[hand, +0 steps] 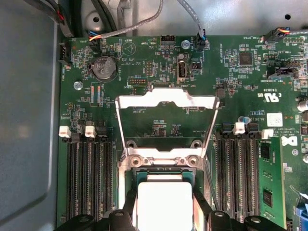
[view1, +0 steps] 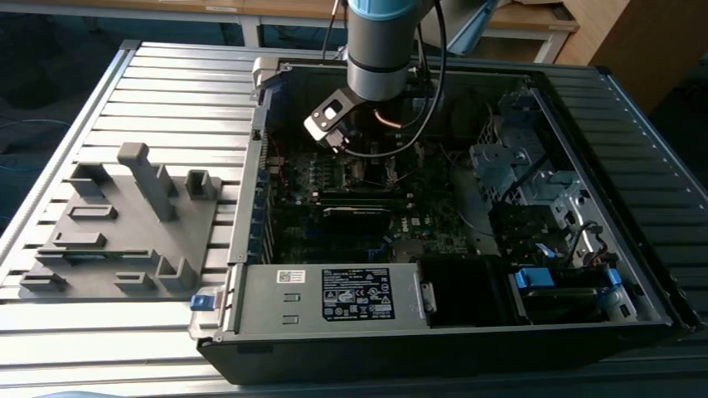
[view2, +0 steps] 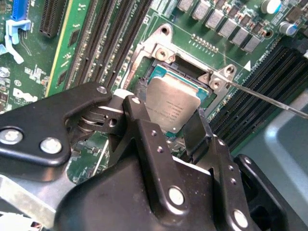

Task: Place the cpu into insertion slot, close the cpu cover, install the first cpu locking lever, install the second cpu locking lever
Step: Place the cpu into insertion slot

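Presently, in the exterior view, from its left: a grey fixture plate with moulded blocks lies on the slatted table. Beside it, toward the exterior view's right, stands the open computer case. The arm reaches down into its far half, above the motherboard. A metal drive cage sits on the case's right side in that view.

Second wrist view: the gripper has its black fingers pressed against two opposite edges of the cpu, clamped on it. The cpu is directly over the insertion slot, silver top up; seated or not, cannot tell. A thin lever rod runs out from a corner bracket of the insertion slot.

First wrist view: the cpu cover is swung open on its hinge, clear of the insertion slot. Memory slots flank the insertion slot on both sides.
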Controlling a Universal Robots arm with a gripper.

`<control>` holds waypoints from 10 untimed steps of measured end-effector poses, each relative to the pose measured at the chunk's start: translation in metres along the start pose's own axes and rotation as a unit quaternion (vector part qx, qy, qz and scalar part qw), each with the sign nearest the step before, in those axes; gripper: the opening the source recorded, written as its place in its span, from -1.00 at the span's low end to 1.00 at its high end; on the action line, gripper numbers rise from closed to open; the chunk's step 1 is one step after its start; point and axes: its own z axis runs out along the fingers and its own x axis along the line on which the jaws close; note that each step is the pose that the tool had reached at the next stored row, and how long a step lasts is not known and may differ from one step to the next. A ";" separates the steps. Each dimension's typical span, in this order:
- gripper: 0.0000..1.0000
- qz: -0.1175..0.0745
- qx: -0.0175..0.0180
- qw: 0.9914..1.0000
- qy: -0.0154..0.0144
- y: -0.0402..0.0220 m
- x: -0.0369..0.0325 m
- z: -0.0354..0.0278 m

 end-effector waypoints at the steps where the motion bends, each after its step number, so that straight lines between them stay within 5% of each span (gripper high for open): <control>1: 0.08 0.000 0.000 1.000 0.000 0.0000 0.0000 0.0000; 10: 0.08 0.000 0.000 1.000 0.000 0.0002 0.0001 -0.0031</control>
